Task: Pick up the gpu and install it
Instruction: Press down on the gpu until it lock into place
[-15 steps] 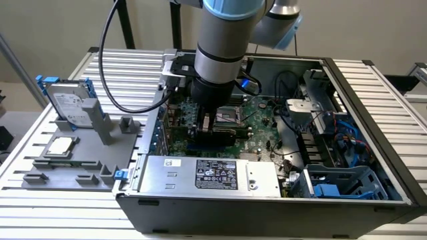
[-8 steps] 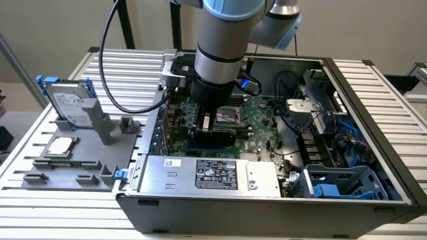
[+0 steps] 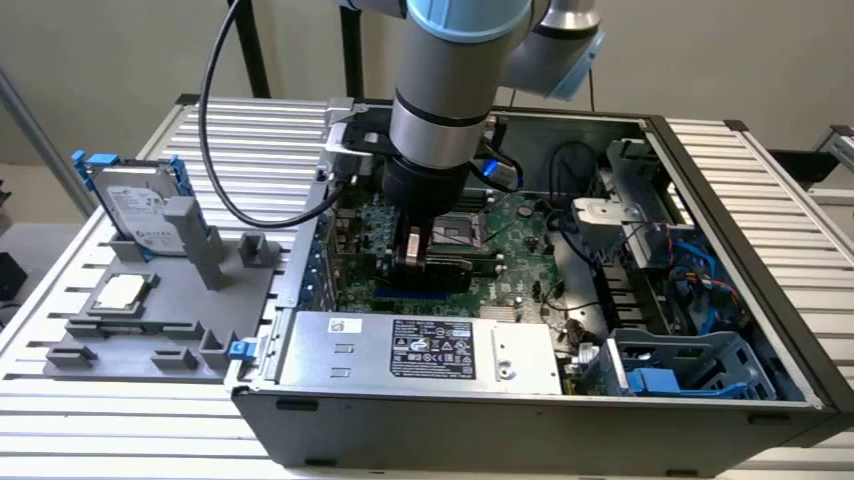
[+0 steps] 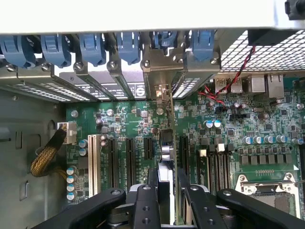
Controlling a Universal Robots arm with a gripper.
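My gripper is down inside the open computer case, over the green motherboard. In the wrist view the gpu stands on edge between the black fingers, so my gripper is shut on it. The card runs away from me along the expansion slots. Its grey metal bracket sits at the case's rear slot openings, under the blue latches. I cannot tell whether the card's lower edge is fully in its slot.
On the exterior view's left, a grey fixture holds a silver hard drive with blue tabs and a small square chip. The power supply lies along the case's near long side. The CPU socket sits beside the slots, and cables fill the case's right side.
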